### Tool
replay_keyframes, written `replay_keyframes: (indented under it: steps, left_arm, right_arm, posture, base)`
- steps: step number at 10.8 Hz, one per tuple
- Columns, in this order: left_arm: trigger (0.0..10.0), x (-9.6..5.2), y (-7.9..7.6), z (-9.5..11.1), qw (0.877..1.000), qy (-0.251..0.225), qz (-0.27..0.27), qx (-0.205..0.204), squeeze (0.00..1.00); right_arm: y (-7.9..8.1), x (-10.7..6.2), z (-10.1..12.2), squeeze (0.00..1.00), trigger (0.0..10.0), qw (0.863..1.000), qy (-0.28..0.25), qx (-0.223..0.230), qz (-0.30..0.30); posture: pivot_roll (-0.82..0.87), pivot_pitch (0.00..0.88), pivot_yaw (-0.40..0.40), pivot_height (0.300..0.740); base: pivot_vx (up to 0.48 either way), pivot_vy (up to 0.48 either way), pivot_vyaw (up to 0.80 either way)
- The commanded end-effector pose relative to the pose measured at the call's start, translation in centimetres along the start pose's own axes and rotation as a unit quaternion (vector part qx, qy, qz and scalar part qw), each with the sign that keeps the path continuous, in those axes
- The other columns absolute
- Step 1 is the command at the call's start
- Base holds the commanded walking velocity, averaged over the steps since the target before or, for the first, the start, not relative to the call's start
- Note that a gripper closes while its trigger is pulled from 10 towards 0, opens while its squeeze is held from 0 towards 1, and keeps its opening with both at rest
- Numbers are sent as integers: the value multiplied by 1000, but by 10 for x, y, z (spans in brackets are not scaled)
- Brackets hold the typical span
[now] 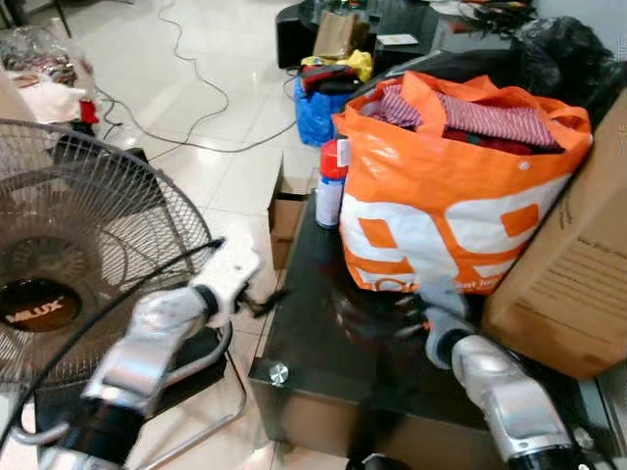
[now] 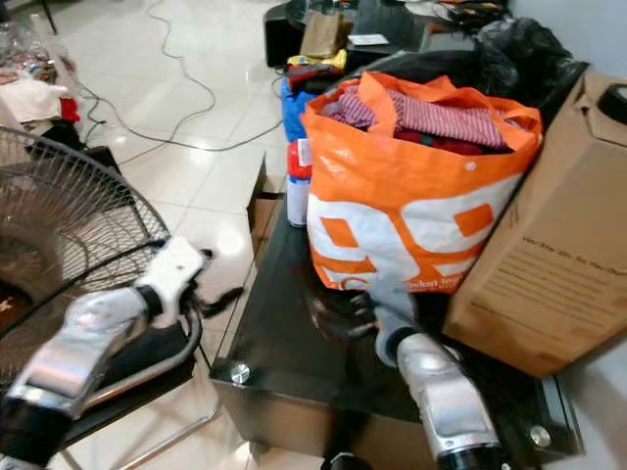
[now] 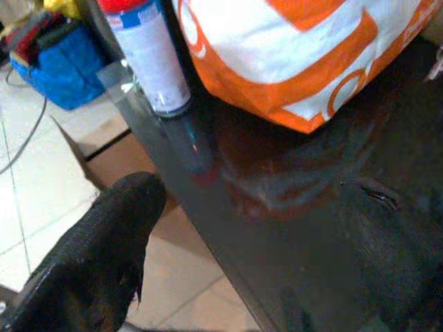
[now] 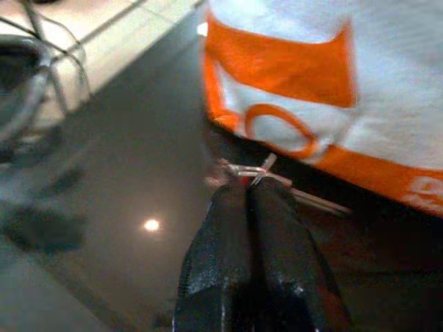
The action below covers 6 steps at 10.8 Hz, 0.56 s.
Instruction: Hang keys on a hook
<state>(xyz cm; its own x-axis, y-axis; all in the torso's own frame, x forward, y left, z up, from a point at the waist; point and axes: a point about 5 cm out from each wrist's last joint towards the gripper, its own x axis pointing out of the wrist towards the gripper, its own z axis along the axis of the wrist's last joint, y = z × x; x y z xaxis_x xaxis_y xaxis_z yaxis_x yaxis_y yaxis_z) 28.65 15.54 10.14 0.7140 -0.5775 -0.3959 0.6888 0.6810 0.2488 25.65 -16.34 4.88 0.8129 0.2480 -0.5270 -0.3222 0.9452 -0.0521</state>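
Right gripper (image 4: 249, 183) reaching low over the dark glass table (image 1: 323, 392), black fingers pressed together and pinching a thin silver key ring (image 4: 243, 169). Keys (image 4: 315, 203) trailing flat on the glass, just beside the orange-and-white bag (image 1: 451, 186) near the table's middle. Left gripper (image 1: 260, 302) hovering off the table's left edge, beside the fan (image 1: 69, 264); open or closed, cannot tell.

One orange bag (image 1: 446, 196), one spray can (image 1: 331, 184), one fan (image 1: 69, 264), two cardboard boxes (image 1: 573, 274), two tables (image 1: 323, 362).
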Motion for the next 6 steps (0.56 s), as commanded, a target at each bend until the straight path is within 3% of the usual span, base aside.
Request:
replay_keyframes:
  steps: [1,2,3,5,6]
  left_arm:
    - [10000,-1,2,2,1000,-9,1,3,0]
    - [10000,-1,3,8,999,-37,16,-9,0]
    - [10000,0,4,14,997,-63,45,-23,0]
    - [10000,0,3,16,992,-79,86,-43,0]
    - [10000,-1,3,15,989,-86,103,-55,0]
  right_arm:
    - [-7,-6,17,0,0,994,-67,80,-28]
    - [-5,-14,24,0,0,988,-109,100,-42]
    - [0,-24,32,0,0,975,-156,152,-52]
    - [11,-35,37,0,275,975,-184,112,-55]
    - [14,-38,37,0,6980,975,-186,105,-56]
  posture:
    - [-37,0,-14,740]
    - [-35,0,-15,740]
    - [-36,0,-12,740]
    - [-46,0,-5,740]
    - [-50,0,-3,740]
  base:
    - [0,0,0]
    - [0,0,0]
    - [0,0,0]
    - [0,0,0]
    - [0,0,0]
